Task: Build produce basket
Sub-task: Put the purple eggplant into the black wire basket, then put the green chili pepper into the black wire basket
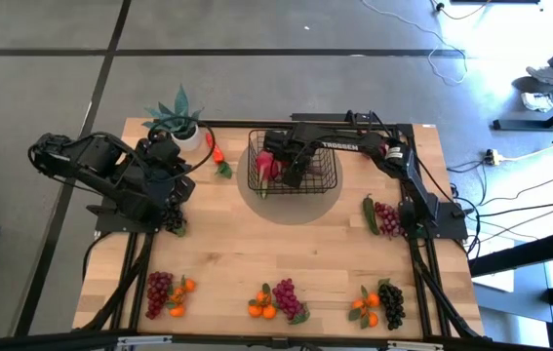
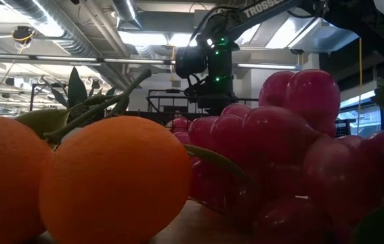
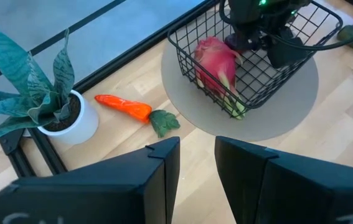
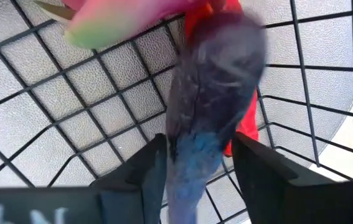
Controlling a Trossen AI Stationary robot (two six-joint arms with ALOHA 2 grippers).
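Observation:
The black wire basket stands on a round grey mat at the table's far middle. A pink-red dragon fruit and a red pepper lie in it. My right gripper points down into the basket, its fingers apart on either side of a dark eggplant, which shows blurred above the wire floor. My left gripper hangs open and empty above the table's left part, left of the basket. A carrot lies on the wood between the basket and a potted plant. My right gripper lets go of the eggplant from above, with a finger on each side of its narrower end. A strip of red pepper shows between the eggplant and one finger. Whether the other finger touches the eggplant I cannot tell.
A spiky plant in a white pot stands at the far left. Grape bunches with oranges lie along the near edge and fill the low view. More grapes lie by the right arm's base.

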